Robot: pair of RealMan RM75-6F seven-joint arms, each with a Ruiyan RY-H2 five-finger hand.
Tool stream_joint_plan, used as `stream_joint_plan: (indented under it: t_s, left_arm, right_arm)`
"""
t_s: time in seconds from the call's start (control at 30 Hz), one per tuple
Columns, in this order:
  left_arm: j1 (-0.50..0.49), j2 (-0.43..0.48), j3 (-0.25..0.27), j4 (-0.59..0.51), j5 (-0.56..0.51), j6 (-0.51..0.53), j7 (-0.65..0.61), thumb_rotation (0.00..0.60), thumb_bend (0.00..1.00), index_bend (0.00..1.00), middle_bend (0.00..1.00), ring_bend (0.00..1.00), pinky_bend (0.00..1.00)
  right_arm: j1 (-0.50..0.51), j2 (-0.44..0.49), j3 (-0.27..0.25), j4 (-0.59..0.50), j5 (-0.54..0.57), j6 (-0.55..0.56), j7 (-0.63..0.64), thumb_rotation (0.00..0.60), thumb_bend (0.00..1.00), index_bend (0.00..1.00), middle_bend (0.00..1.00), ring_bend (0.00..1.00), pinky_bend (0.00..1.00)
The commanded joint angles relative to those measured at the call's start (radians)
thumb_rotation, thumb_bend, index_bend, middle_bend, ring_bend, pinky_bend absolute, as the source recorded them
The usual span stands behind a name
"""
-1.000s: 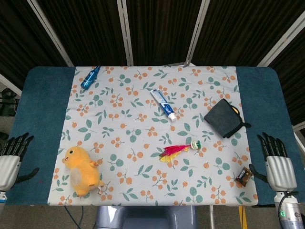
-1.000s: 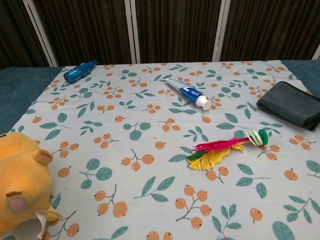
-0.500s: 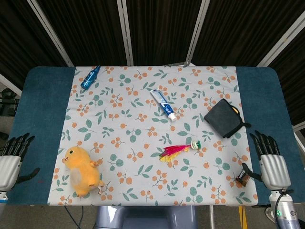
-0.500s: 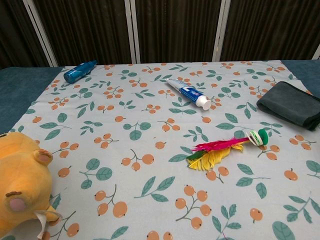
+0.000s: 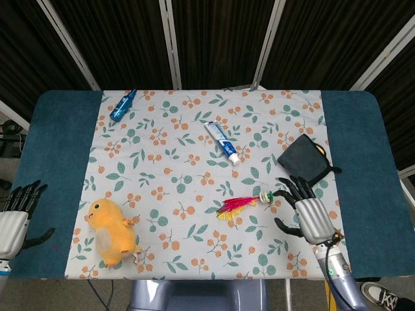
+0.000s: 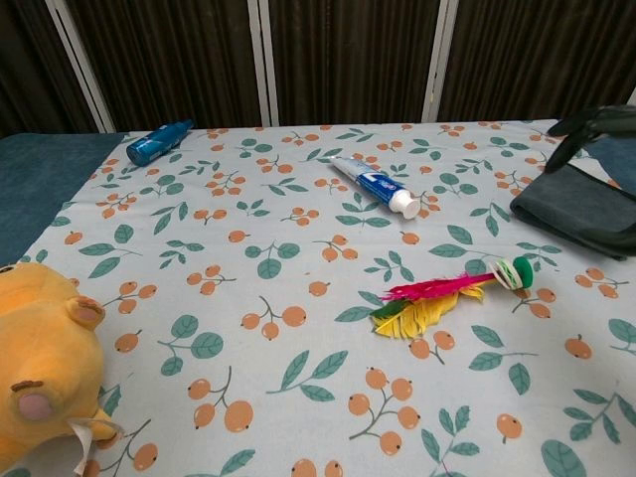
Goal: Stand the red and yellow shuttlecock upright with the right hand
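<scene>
Flat on floral cloth [image 5: 175,162], feathery shuttlecock [image 5: 241,205] near open-fingered right robot hand [image 5: 306,212]

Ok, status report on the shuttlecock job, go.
Right robot hand open, beside shuttlecock's base. Left robot hand open at table edge. Shuttlecock lying flat on the cloth, untouched. Dark pouch close behind right robot hand.

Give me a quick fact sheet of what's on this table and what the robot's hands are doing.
shuttlecock: lying flat, feathers pointing left
right hand: empty, fingers spread, just right of the shuttlecock
left hand: empty, off the table's left edge
toothpaste: lying flat, mid-table
blue bottle: far left corner
plush duck: near left
dark pouch: right side
</scene>
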Motion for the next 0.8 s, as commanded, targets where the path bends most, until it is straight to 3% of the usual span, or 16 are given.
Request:
stream_joint_plan:
  t_s: [0.03,0.33,0.8]
  left_arm:
    - [-0.001,0.003,0.001,-0.001,-0.001,-0.003,-0.007,0.599,0.24,0.00,0.00,0.00,0.00]
    - [-0.004,0.008,0.002,-0.005,-0.009,-0.016,-0.024,0.600,0.24,0.00,0.00,0.00,0.00]
    - [-0.012,0.020,0.005,-0.015,-0.014,-0.038,-0.052,0.599,0.24,0.00,0.00,0.00,0.00]
  right_arm:
    - [0.036,-0.112,0.009,0.032,0.036,-0.027,-0.041,0.600,0.21,0.37,0.13,0.00,0.00]
    - [0.075,-0.320,0.029,0.194,0.123,-0.046,-0.091,0.600,0.23,0.42,0.18,0.00,0.00]
    - [0.107,-0.498,0.041,0.392,0.202,-0.072,-0.101,0.600,0.25,0.46,0.19,0.00,0.00]
